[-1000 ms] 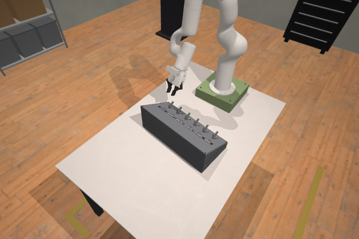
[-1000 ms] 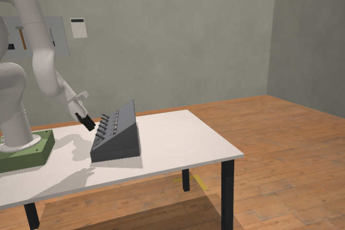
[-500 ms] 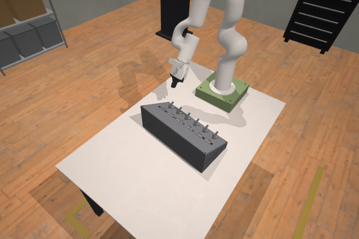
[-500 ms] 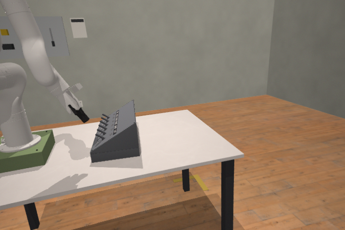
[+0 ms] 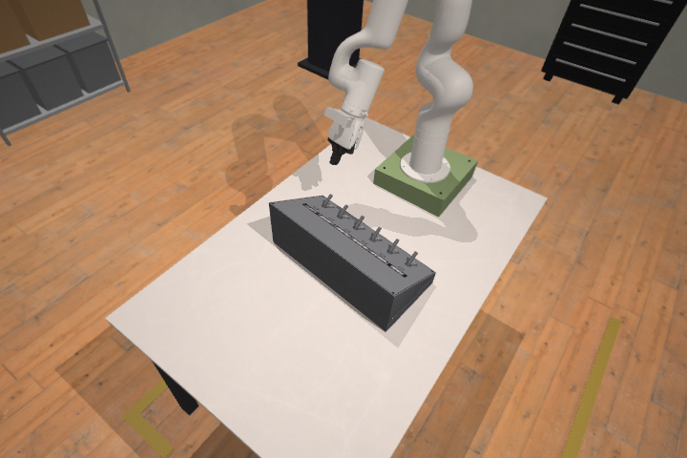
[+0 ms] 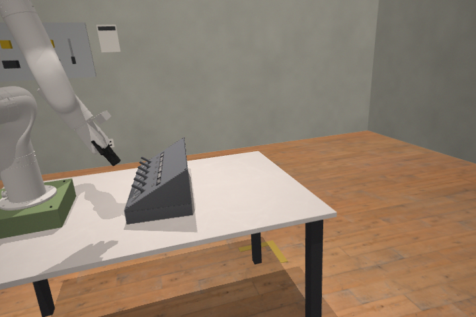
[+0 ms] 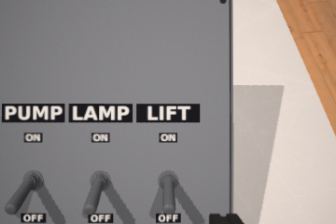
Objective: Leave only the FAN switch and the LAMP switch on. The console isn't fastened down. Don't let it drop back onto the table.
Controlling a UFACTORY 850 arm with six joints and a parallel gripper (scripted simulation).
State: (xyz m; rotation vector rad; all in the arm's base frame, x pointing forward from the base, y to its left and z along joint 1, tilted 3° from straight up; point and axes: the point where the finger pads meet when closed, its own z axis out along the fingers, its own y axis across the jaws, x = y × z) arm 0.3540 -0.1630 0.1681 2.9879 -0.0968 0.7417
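Pincer [image 5: 337,156] pressed together on nothing, hanging off the console's [image 5: 333,264] far-left end, just beyond the LIFT lever [image 7: 168,191]. LAMP lever [image 7: 95,196] next along the row, tipped toward OFF. Row runs lengthwise away from pincer; console mid-desk [image 5: 258,356].

One console [image 5: 333,259] carries six toggle switches [image 5: 359,222] (three labelled in the wrist view), on one table [image 5: 236,345].
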